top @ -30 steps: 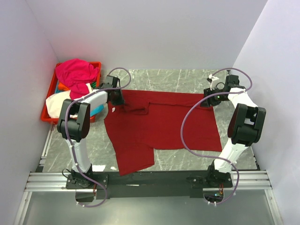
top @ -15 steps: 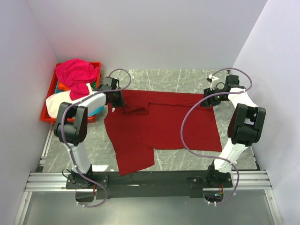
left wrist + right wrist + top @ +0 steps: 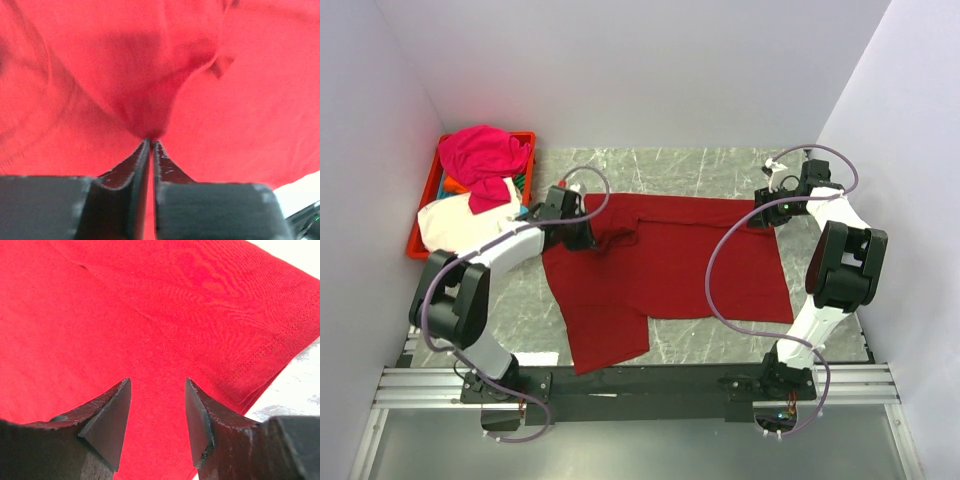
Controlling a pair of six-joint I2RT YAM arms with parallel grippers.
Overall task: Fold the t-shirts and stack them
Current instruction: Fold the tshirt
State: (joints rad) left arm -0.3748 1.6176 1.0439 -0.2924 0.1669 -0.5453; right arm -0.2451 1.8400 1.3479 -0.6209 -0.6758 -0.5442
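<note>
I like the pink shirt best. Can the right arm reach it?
Probably not. The pink shirt lies in the crate at the far left; the right arm stands far right, its jaws over the red shirt.

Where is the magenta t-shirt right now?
Top view, far left: the magenta t-shirt is heaped in the red crate, just beyond the cream-white t-shirt, left of the spread dark red t-shirt.

Robot lab test cell, plain white walls (image 3: 620,70), marble-look table (image 3: 690,170), aluminium rail frame (image 3: 430,385)
</note>
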